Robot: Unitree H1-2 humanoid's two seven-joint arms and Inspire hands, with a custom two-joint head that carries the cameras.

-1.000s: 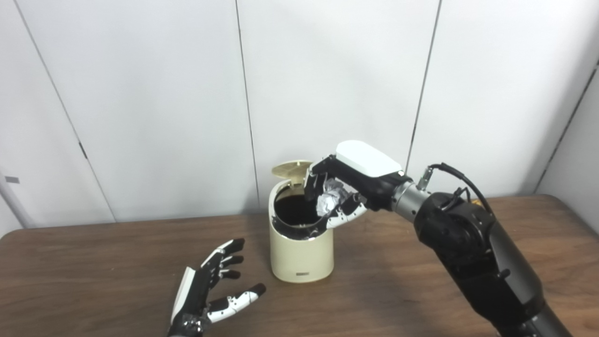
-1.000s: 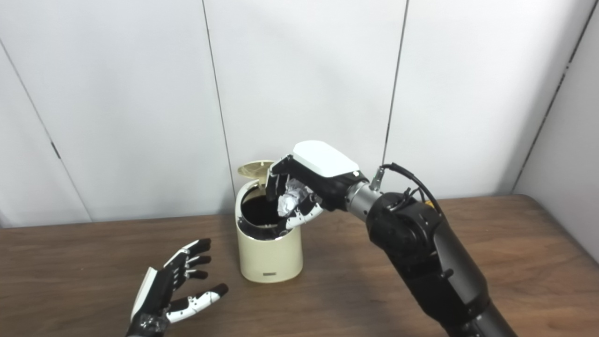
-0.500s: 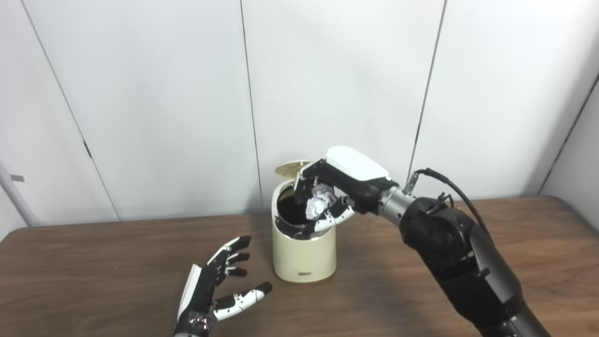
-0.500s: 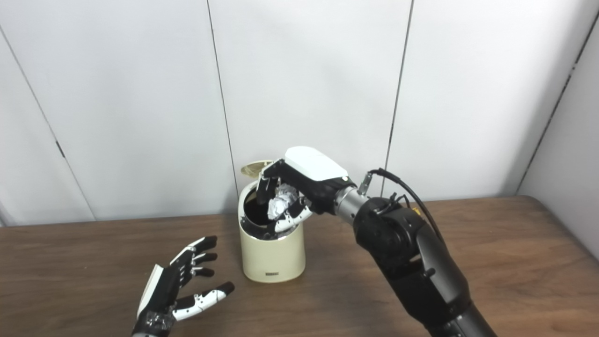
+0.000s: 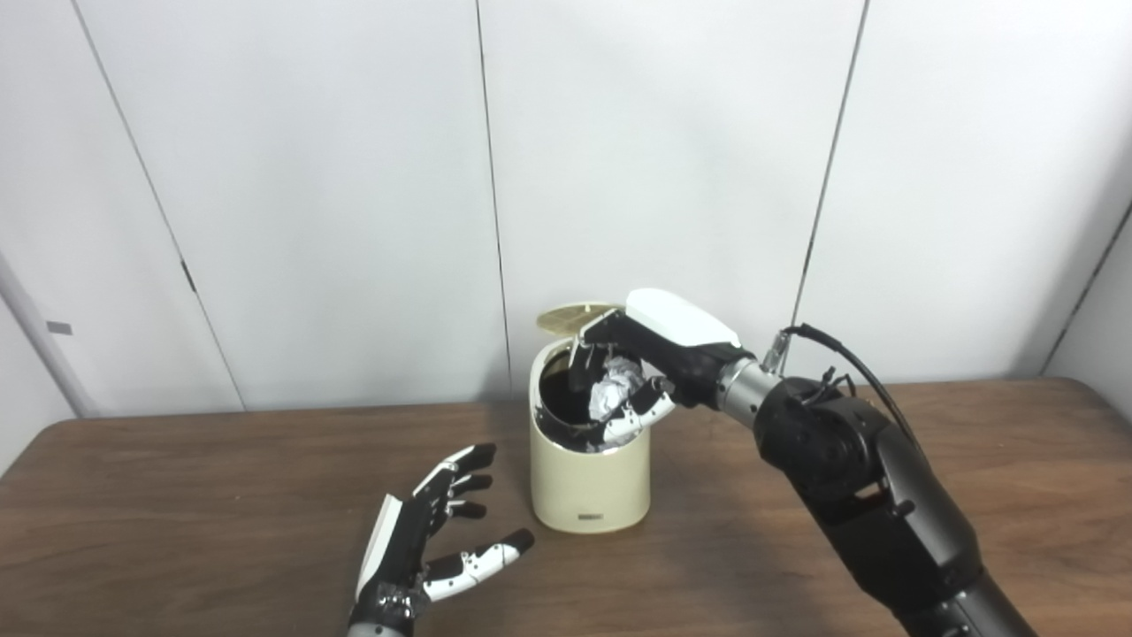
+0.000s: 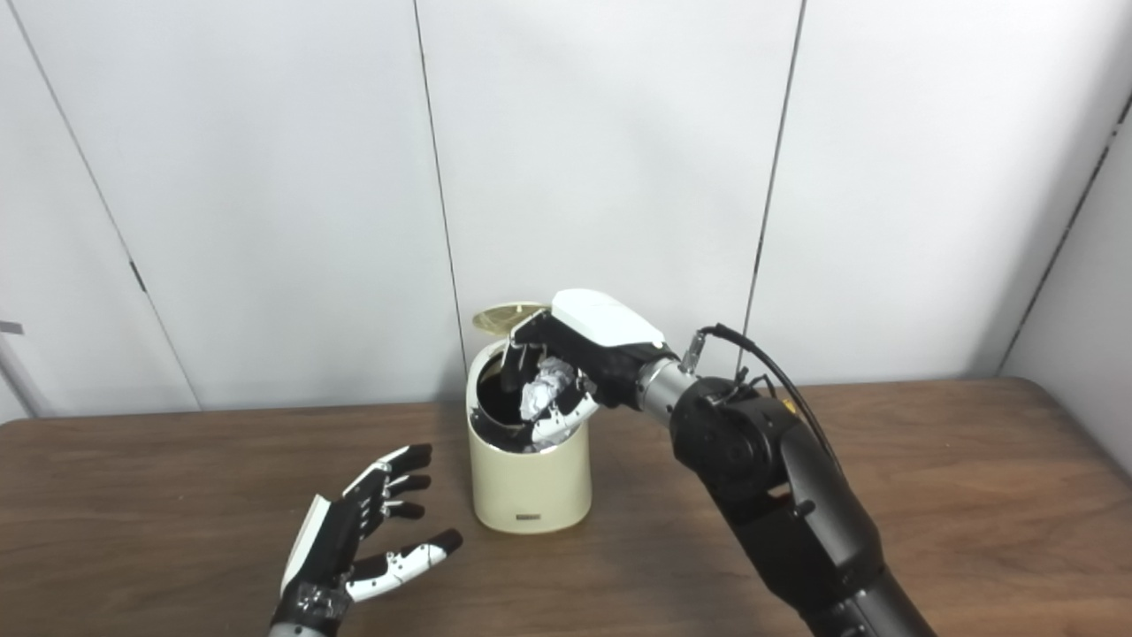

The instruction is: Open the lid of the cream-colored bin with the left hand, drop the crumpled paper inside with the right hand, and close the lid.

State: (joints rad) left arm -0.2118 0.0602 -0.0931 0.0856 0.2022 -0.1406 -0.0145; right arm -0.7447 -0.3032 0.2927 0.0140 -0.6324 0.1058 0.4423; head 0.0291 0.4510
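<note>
A cream-colored bin (image 5: pixel 589 482) stands upright on the brown wooden table (image 5: pixel 221 495), just below the middle of the frame and near the white panelled wall (image 5: pixel 309 177) behind it. Its round lid (image 5: pixel 579 317) is tipped back and stands open at the rear rim, showing its ribbed underside. The bin's mouth is dark inside; what lies at the bottom cannot be made out.

The right hand (image 5: pixel 641 372), reaching in from the lower right of the frame on its black arm (image 5: pixel 867 478), sits over the right part of the bin's mouth with its white back turned upward. Its fingers (image 5: pixel 579 367) and thumb curl around the crumpled paper (image 5: pixel 613 395), a whitish wad held right at the rim of the opening, partly above the dark interior and not yet let go.

The left hand (image 5: pixel 424 548) lies low at the lower left of centre, well apart from the bin, palm turned toward it, fingers spread wide and holding nothing.
</note>
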